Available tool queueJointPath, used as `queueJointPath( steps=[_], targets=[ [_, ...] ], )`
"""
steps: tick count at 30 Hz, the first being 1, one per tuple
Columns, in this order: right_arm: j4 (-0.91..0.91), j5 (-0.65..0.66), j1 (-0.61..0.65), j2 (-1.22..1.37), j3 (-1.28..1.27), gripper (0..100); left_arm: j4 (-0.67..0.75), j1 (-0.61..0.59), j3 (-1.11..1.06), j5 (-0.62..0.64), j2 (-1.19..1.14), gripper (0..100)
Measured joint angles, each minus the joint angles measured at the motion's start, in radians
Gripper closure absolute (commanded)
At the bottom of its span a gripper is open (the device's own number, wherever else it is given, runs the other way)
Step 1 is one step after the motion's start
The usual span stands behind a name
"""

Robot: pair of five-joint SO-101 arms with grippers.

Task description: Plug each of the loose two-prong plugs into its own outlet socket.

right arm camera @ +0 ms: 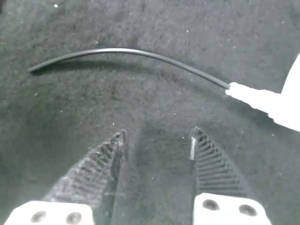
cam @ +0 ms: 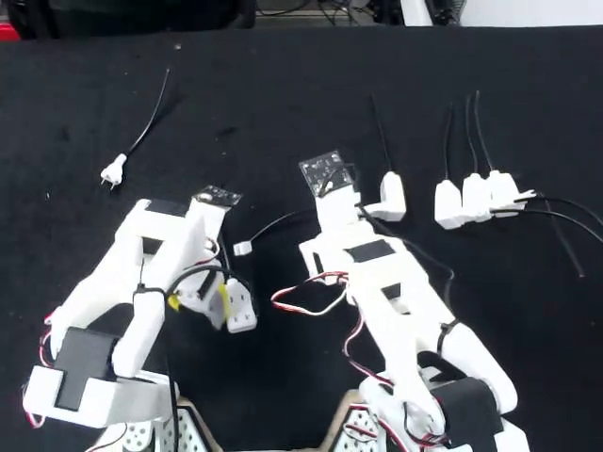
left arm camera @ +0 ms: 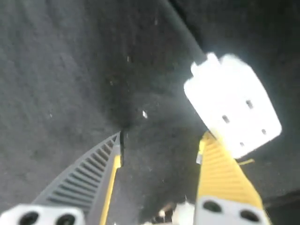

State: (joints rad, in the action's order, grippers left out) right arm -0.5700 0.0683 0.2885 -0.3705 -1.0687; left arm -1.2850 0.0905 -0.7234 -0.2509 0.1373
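Hovering empty with fingers spread, left gripper (left arm camera: 162, 137) sits beside an outlet socket (left arm camera: 233, 104), right gripper (right arm camera: 159, 132) near a white plug (right arm camera: 265, 101); another loose plug (cam: 113, 171) lies at 10 o'clock, so grasping one seems next.

I see black table cloth (cam: 283, 85) w/ pale specks. Left gripper (left arm camera: 161, 138): ribbed fingers (left arm camera: 89, 168), one grey, one yellow. Right gripper (right arm camera: 159, 132): black, ribbed. Outlet socket (left arm camera: 232, 105) white. Loose plug (cam: 113, 172) white, cord (cam: 151, 113) black. Arm shells (cam: 386, 282) white; wires (cam: 311, 303) red & white.
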Motion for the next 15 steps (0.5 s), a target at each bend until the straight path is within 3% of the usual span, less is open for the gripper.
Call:
queueJointPath(
  steps=[8,15],
  targets=[
    [0.0,-0.008,-0.003,0.0,0.0,79.7,-0.133,-0.184,0.288,0.012,-0.006,74],
    [0.0,-0.008,-0.003,0.0,0.0,79.7,0.002,-0.164,0.388,0.147,-0.021,74]
  ],
)
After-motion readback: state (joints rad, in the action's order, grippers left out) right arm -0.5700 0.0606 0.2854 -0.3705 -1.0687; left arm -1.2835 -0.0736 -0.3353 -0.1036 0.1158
